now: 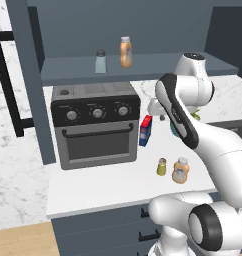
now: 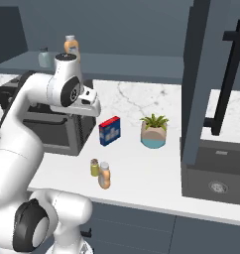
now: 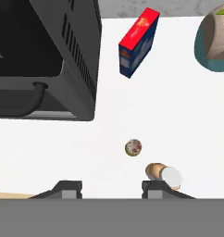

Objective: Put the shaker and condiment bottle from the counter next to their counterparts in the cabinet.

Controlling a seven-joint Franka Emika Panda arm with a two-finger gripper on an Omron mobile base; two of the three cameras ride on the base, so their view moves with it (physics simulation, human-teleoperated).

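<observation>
- Left base view: the olive-yellow shaker (image 1: 162,167) and the squat condiment bottle (image 1: 180,170) stand upright just beside each other on the white surface (image 1: 93,187), in front and to the right of the toaster oven (image 1: 95,125). A red-and-blue box (image 1: 146,130) stands by the oven's right side. On the cabinet (image 1: 118,30) shelf above the oven stand a pale grey-blue shaker (image 1: 100,61) and a slim orange bottle (image 1: 125,52).
- Right base view: shaker (image 2: 94,167) and condiment bottle (image 2: 104,175) stand in front of the box (image 2: 109,130); a potted plant (image 2: 154,131) sits right of the box.
- Hand view: the end effector (image 3: 111,190) hangs high above the surface, fingertips (image 3: 67,189) apart with nothing between them. The shaker (image 3: 133,147) lies below, well apart from the oven (image 3: 44,55); the bottle (image 3: 164,175) sits beside the right fingertip.
</observation>
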